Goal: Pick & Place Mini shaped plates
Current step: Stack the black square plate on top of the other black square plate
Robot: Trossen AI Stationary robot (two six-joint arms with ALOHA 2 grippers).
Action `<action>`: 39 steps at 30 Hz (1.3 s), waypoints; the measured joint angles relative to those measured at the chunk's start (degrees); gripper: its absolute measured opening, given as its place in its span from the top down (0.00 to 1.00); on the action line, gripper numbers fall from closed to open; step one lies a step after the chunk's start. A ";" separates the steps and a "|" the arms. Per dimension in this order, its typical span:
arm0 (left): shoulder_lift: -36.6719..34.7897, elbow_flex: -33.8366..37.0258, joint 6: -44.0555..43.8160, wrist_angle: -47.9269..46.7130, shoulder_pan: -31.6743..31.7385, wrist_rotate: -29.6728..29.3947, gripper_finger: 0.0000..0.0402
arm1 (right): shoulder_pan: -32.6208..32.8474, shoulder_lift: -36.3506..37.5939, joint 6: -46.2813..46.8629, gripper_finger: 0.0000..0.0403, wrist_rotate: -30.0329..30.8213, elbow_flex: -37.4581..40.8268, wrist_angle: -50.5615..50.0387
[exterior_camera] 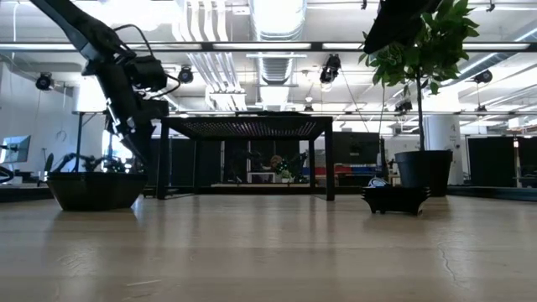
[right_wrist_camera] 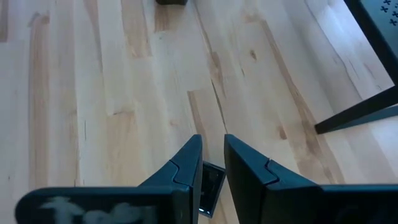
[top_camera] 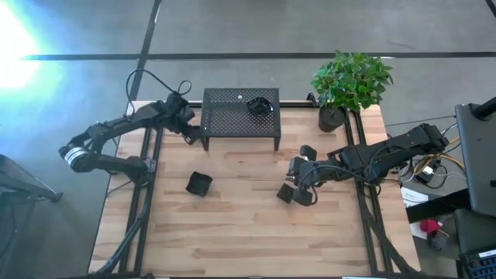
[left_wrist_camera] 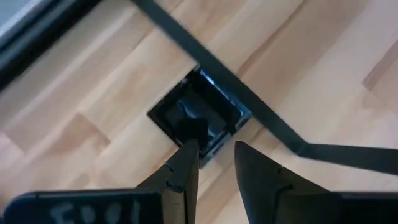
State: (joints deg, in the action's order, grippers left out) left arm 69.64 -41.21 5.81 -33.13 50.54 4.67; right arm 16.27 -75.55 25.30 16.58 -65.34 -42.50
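A square black mini plate [left_wrist_camera: 199, 115] lies on the wood beside the left leg of the black mesh stand [top_camera: 232, 118]. My left gripper [left_wrist_camera: 214, 152] [top_camera: 188, 132] points down at it, open, its fingertips over the plate's near corner. Another plate [top_camera: 260, 106] rests on the stand's top, and one [top_camera: 199, 184] [exterior_camera: 96, 189] sits on the table in front. My right gripper [top_camera: 297, 177] [right_wrist_camera: 213, 146] hovers right of centre, open a little, nothing between its tips. One plate lies beside it, and shows on the table below its fingers. My left gripper comes slanting down from above at the square plate's near corner [left_wrist_camera: 208, 158]. One fingertip [left_wrist_camera: 188, 149] shows over the plate's inside, the other [left_wrist_camera: 242, 149] outside its wall. The plate sits flat on the table. Whether either finger touches it, I cannot tell.
The stand's thin leg [left_wrist_camera: 249, 102] runs right past the square plate. A potted plant [top_camera: 349, 81] stands at the far right corner. Bare wood [top_camera: 232, 232] fills the near half of the table. Cables and gear [top_camera: 434, 201] lie beyond the right edge.
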 joint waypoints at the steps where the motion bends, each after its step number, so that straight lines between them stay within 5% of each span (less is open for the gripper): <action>1: -0.04 0.17 1.07 0.44 -0.02 0.02 0.76 | 0.00 0.00 0.00 0.84 -0.01 0.00 -0.01; 10: -0.26 0.45 9.76 -2.04 -0.30 -12.03 0.76 | -0.02 0.00 0.04 0.85 0.02 0.00 -0.02; 39: 9.71 1.29 8.84 7.68 -2.89 -14.57 0.76 | -0.04 0.00 -0.42 0.85 0.02 0.00 0.00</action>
State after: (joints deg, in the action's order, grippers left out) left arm 79.36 -39.92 14.65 -25.44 47.66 -9.90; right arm 16.23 -75.55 24.88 16.60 -65.34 -42.50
